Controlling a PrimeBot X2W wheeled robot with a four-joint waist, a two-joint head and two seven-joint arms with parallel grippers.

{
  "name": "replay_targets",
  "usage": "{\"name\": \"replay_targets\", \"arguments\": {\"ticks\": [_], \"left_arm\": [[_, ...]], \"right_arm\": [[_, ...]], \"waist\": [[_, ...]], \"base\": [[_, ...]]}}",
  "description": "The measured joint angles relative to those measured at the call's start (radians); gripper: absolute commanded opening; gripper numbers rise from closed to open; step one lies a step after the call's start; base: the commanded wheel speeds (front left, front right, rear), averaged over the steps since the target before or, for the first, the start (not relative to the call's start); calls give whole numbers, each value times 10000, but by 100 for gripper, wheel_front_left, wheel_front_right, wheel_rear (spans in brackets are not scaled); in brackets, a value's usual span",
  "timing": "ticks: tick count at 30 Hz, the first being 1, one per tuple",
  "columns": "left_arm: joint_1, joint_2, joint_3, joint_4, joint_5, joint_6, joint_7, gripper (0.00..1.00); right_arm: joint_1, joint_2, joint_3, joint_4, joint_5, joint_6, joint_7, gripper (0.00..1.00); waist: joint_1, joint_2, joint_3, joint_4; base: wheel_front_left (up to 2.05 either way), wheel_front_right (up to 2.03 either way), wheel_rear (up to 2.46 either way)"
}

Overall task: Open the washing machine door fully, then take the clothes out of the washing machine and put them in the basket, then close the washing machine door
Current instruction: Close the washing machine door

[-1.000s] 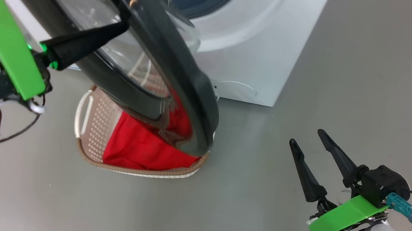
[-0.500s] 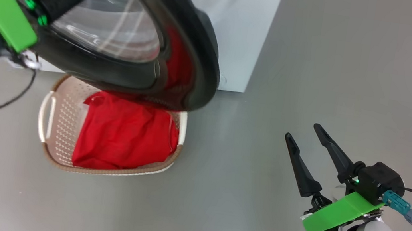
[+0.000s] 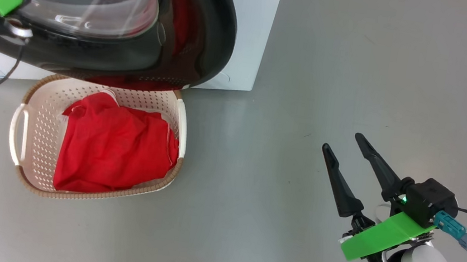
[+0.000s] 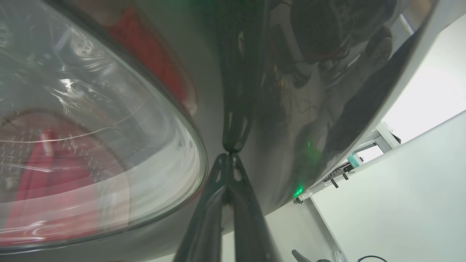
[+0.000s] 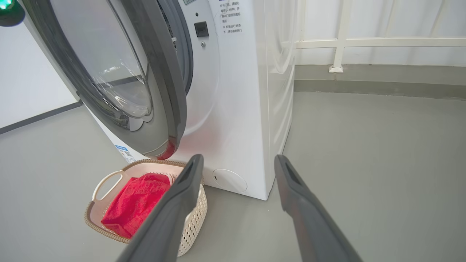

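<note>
Our left gripper (image 4: 228, 157) is pinched shut, tips touching the glossy rim of the washing machine door (image 4: 287, 109). Our right gripper (image 3: 341, 141) is spread wide and holding nothing above the grey floor (image 3: 274, 228). Ahead, left of it, we see the basket (image 3: 44, 97) with the clothes (image 3: 112, 150) inside, below the ajar door. Beyond stands the washing machine (image 5: 247, 109).

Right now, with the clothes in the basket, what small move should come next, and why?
Probably push the washing machine door shut against the washing machine with the shut left gripper: its tips touch the door's black rim, the door stands ajar, and the red clothes lie in the basket. The open right gripper is clear.
</note>
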Motion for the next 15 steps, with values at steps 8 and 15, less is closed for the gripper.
{"name": "replay_targets", "arguments": {"ticks": [8,15], "left_arm": [[26,224,-456,-6,-77,-6,-345,0],[850,543,-769,-311,-192,-8,-1055,31]], "right_arm": [[-10,0,-178,-13,-6,0,-2,100],[-1,-123,-205,8,-23,0,-2,100]], "waist": [[0,0,-52,117],[0,0,-290,404]], "base": [[0,0,0],[0,0,0]]}}
